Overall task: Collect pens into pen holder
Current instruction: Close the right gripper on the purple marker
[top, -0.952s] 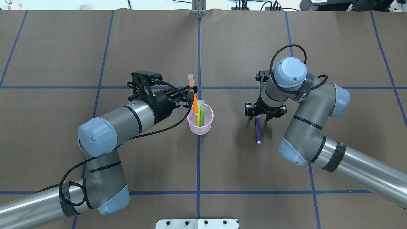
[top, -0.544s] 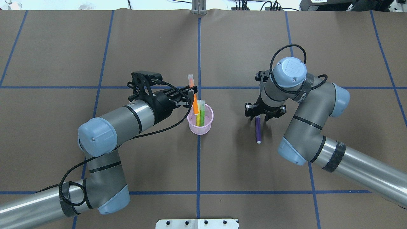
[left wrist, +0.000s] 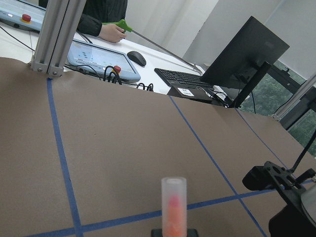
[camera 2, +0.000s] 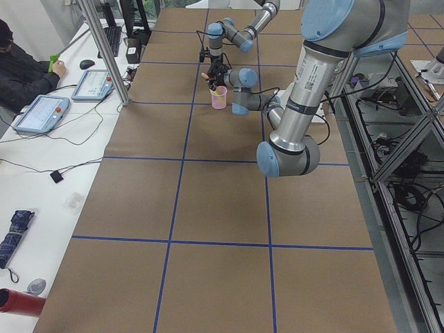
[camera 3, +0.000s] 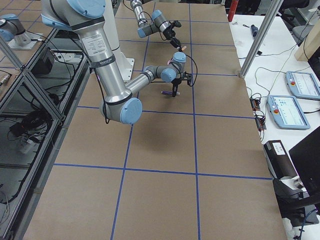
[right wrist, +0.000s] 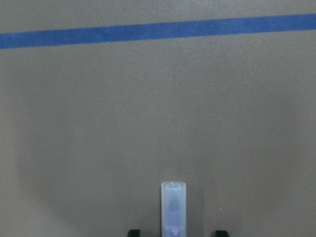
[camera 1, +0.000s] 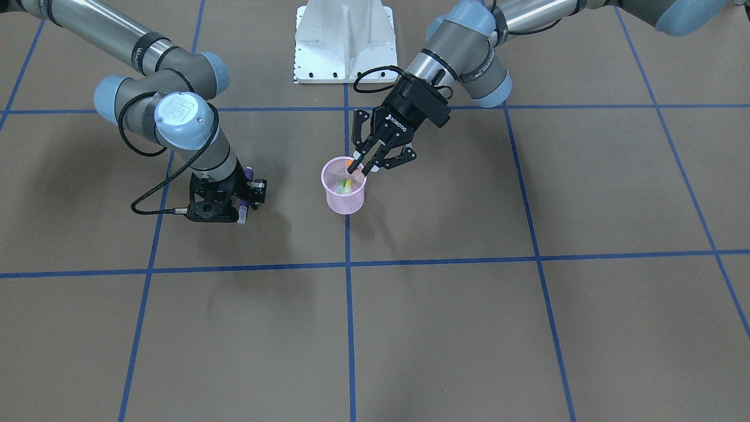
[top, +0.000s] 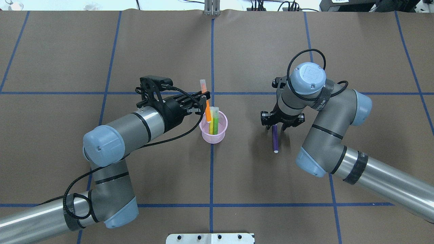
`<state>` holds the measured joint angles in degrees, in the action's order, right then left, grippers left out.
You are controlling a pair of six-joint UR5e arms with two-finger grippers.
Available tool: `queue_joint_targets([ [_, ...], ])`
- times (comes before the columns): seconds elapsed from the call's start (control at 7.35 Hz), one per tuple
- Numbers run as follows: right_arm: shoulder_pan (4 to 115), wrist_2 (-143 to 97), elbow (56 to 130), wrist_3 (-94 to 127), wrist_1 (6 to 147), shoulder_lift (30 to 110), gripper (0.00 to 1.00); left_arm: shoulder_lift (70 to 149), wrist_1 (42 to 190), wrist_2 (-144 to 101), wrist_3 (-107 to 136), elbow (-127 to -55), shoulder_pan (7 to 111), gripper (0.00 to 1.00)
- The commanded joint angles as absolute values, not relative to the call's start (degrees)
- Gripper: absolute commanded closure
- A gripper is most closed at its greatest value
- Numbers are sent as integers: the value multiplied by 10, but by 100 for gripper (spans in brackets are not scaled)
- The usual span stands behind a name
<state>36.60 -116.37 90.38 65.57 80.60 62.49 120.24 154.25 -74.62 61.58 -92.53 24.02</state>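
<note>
The pink mesh pen holder (top: 213, 133) stands near the table's middle, also in the front view (camera 1: 344, 196). The green pen (top: 216, 117) and the yellow pen (top: 211, 126) stand in it. My left gripper (top: 204, 104) is shut on the orange pen (top: 205, 101), held tilted with its lower end over the holder's rim; its whitish cap shows in the left wrist view (left wrist: 174, 205). The purple pen (top: 275, 139) lies flat on the table to the right. My right gripper (top: 277, 126) is open, its jaws astride the pen's far end, apart from it (right wrist: 173, 207).
The brown table cover carries a blue tape grid (top: 212, 176). The white robot base plate (camera 1: 344, 41) sits at the robot's side of the table. An operator's desk with tablets (camera 2: 41, 111) lies beyond the far edge.
My right arm's wrist has shifted slightly, the gripper staying over the purple pen. My left gripper and the orange pen have not visibly moved.
</note>
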Motion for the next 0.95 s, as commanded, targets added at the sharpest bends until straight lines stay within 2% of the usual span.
queue_joint_targets([
  [0.0, 366, -1164, 903, 655, 806, 624, 55, 1202, 1542, -746, 615, -924, 241, 100],
  [0.41, 366, -1162, 903, 655, 809, 622, 93, 1202, 1542, -746, 616, -924, 241, 100],
  [0.54, 366, -1161, 904, 654, 809, 621, 100, 1202, 1542, -746, 615, -924, 241, 100],
  [0.82, 380, -1166, 911, 654, 809, 614, 100, 1204, 1542, -746, 616, -924, 240, 100],
])
